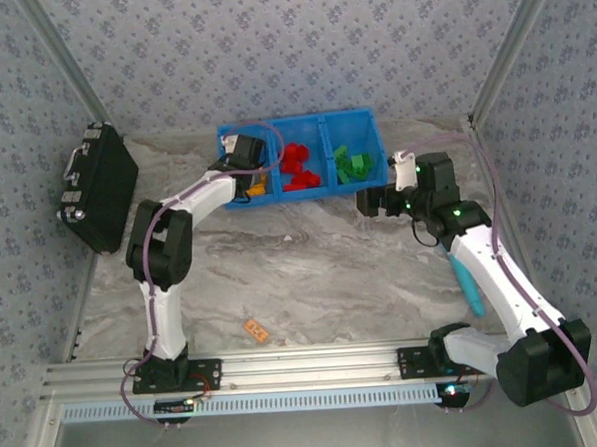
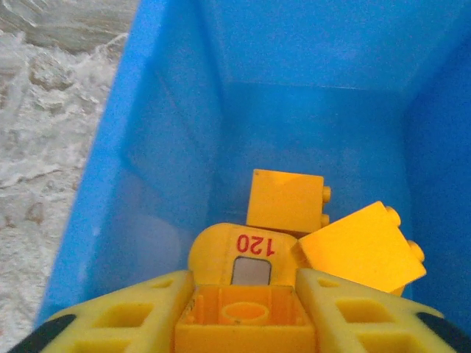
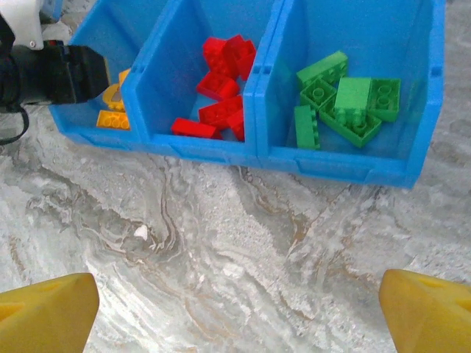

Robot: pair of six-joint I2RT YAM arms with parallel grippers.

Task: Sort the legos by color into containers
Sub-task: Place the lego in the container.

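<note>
Marble-pattern tabletop (image 1: 311, 273), patterned wallpaper on three sides, metal frame posts at the corners. Blue bin (image 1: 295, 121) sits at the far middle with its long side facing the arms and its back rim close to the rear wall. It has three compartments side by side.

- **Left compartment** (image 2: 147, 154): orange-yellow bricks (image 2: 287, 200), two loose ones tilted against each other on the floor, plus a rounded orange piece marked 120 (image 2: 243, 254).
- **Middle compartment** (image 3: 169, 66): red bricks (image 3: 219, 87) in a heap.
- **Right compartment** (image 3: 416, 51): green bricks (image 3: 346, 103), some overlapping.

Left gripper (image 2: 245, 285) reaches down inside the left compartment, blue walls close on both sides. It pinches an orange brick (image 2: 245, 323) between its yellow fingers (image 2: 125, 316). The brick's hollow underside faces the wrist camera, and it sits above the loose bricks.

Right gripper (image 3: 235, 316) hovers over marble just in front of the bin's right end, apart from the front wall. Its fingers are spread wide, with only tabletop showing between them.

Room to move: a wide marble strip runs between the bin's front wall and the arm bases. A flat orange tag (image 1: 255, 330) lies on it near the bases. Black hard case (image 1: 98, 189) is propped at the table's left edge against the wall, well apart from the bin. A slim teal object (image 1: 468, 285) lies beside the right arm, near the right edge.
</note>
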